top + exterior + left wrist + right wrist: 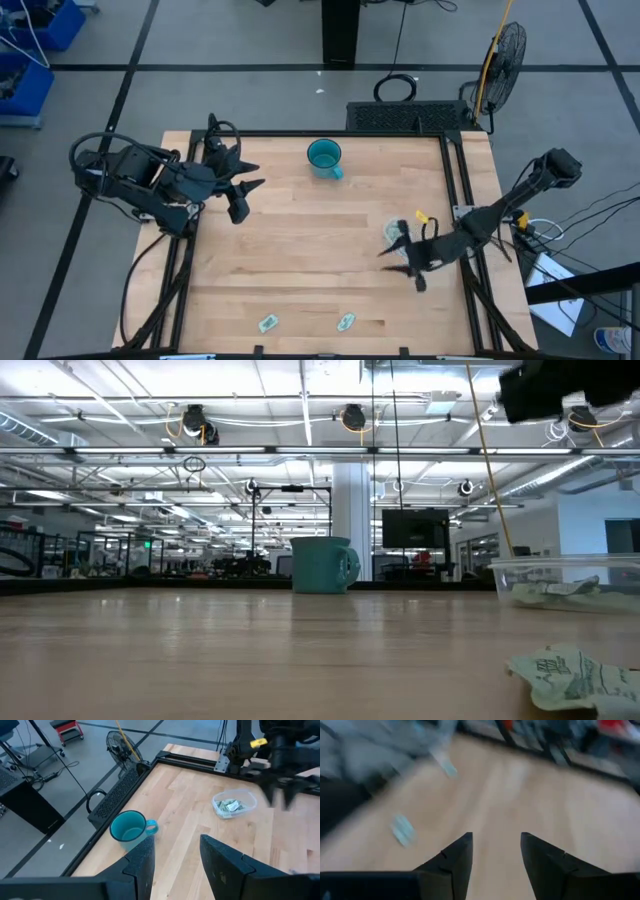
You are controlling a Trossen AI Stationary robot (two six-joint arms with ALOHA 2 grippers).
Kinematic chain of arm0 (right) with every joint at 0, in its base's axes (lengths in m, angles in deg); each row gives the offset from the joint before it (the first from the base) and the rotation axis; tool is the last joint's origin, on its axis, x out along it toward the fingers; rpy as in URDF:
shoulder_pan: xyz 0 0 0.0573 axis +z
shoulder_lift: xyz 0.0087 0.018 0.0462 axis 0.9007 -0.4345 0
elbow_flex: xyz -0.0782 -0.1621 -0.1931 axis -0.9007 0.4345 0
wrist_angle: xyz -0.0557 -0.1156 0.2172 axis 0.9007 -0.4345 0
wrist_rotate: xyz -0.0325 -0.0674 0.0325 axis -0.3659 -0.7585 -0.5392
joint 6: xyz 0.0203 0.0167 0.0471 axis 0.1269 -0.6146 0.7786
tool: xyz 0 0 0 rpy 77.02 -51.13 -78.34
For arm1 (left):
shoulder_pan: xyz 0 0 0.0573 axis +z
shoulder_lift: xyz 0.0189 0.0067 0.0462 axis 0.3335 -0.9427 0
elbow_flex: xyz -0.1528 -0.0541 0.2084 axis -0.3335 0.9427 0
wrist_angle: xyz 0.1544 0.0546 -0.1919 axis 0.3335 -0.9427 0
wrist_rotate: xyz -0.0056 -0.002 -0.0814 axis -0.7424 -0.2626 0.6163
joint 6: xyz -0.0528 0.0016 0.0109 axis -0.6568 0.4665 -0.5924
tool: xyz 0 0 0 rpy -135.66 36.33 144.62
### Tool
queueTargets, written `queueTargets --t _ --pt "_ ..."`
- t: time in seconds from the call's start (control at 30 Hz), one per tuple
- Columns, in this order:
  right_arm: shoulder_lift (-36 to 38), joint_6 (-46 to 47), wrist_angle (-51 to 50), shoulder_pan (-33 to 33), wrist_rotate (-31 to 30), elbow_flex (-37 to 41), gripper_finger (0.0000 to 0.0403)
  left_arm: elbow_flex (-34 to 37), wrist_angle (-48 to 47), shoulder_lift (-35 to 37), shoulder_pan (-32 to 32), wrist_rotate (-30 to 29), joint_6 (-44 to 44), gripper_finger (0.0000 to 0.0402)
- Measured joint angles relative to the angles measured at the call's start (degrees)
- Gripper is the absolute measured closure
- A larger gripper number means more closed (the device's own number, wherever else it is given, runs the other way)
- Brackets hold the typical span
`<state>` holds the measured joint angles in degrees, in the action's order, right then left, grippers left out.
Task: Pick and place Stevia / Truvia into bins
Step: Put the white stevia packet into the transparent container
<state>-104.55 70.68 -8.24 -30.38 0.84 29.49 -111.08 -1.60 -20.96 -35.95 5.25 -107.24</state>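
Observation:
Two pale green and white sachets lie flat near the table's near edge (267, 322) (346, 321); the blurred right wrist view shows them too (402, 829) (447, 767). The low view shows a crumpled sachet (575, 675) on the wood. The clear tub (395, 231) (233, 803) (565, 582) stands right of centre with several sachets inside. My right gripper (403, 268) (496, 850) hovers open and empty just on the near side of the tub. My left gripper (246, 198) (177, 855) waits open over the table's left part.
A teal mug (325, 157) (131, 827) (322, 564) stands near the far edge. A black frame rail (465, 190) borders the table on the right. Bare wood (300, 260) lies between the tub and the two sachets by the near edge.

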Motion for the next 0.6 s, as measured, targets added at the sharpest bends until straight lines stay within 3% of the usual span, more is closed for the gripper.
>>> queueTargets --t 0.13,0.37,0.5,0.6 --pt "-6.0 0.4 13.4 0.1 8.1 0.0 0.0242 0.0 0.0 0.0 0.0 0.0 -0.2 0.0238" --pt "-27.3 -2.3 34.4 1.7 15.9 0.0 0.0240 0.0 0.0 0.0 0.0 0.0 -0.1 0.0238" --pt "-36.5 -9.4 49.6 2.5 17.3 -0.1 0.0240 0.0 0.1 0.0 0.0 0.0 -0.1 0.0238" --pt "-41.2 -9.1 52.1 2.2 17.3 -0.8 0.0237 0.0 0.1 0.0 0.0 0.0 -0.1 0.0238"
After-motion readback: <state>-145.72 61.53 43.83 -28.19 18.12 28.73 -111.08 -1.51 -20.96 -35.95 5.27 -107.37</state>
